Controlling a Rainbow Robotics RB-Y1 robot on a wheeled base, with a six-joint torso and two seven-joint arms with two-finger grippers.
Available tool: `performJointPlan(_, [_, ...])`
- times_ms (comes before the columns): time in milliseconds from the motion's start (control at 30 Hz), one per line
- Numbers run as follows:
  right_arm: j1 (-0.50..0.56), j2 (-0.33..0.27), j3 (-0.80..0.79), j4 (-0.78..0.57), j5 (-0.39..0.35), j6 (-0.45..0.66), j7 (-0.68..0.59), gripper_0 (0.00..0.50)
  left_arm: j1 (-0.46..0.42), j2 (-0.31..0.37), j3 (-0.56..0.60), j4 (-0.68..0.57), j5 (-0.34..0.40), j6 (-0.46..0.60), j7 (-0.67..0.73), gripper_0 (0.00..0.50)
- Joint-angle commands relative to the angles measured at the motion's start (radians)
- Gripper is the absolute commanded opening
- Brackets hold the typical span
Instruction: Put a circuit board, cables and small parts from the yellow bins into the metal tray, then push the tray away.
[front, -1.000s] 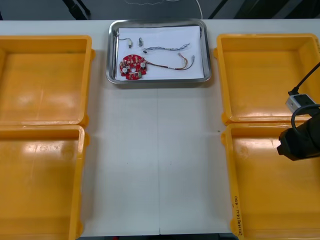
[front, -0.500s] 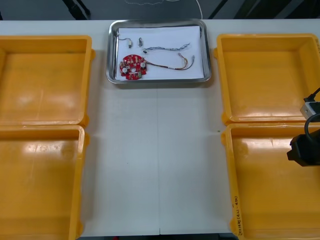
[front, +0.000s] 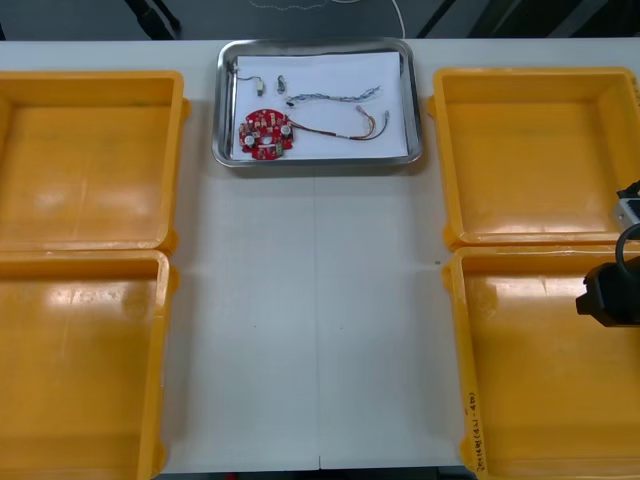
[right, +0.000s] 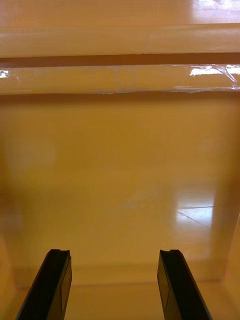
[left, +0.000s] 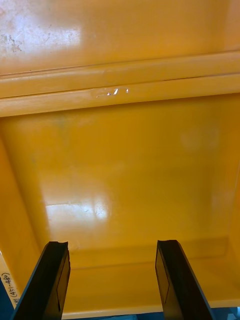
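The metal tray (front: 416, 120) sits at the table's far middle, white inside. In it lie a round red circuit board (front: 266, 133), a twisted blue and white cable (front: 335, 97), a red and yellow cable (front: 350, 128) and two small metal parts (front: 267, 82). My right arm's black wrist (front: 610, 292) is at the right edge, over the near right yellow bin (front: 540, 370). In the right wrist view my right gripper (right: 114, 280) is open over that bin's bare orange floor (right: 120, 175). My left gripper (left: 112, 280) is open over a bare orange bin floor (left: 125, 165).
Two yellow bins stand at each side: far left (front: 85, 160), near left (front: 80, 365), far right (front: 535, 155) and the near right one. All look bare inside. A strip of light table (front: 315, 320) runs between them, from the tray to the front edge.
My right arm has drawn back to the right, from over the near right bin toward the view's edge. The tray and its contents have not moved.
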Motion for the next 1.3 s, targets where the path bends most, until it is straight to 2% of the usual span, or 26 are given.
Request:
performJointPlan(33, [0.013, 0.02, -0.036, -0.028, 0.003, -0.005, -0.009, 0.5, 0.017, 0.046, 0.019, -0.024, 0.007, 0.006, -0.074, 0.5])
performJointPlan(1300, [0.013, 0.023, -0.036, -0.026, -0.015, -0.022, 0.0, 0.5, 0.017, 0.046, 0.019, -0.024, 0.007, 0.006, -0.074, 0.5])
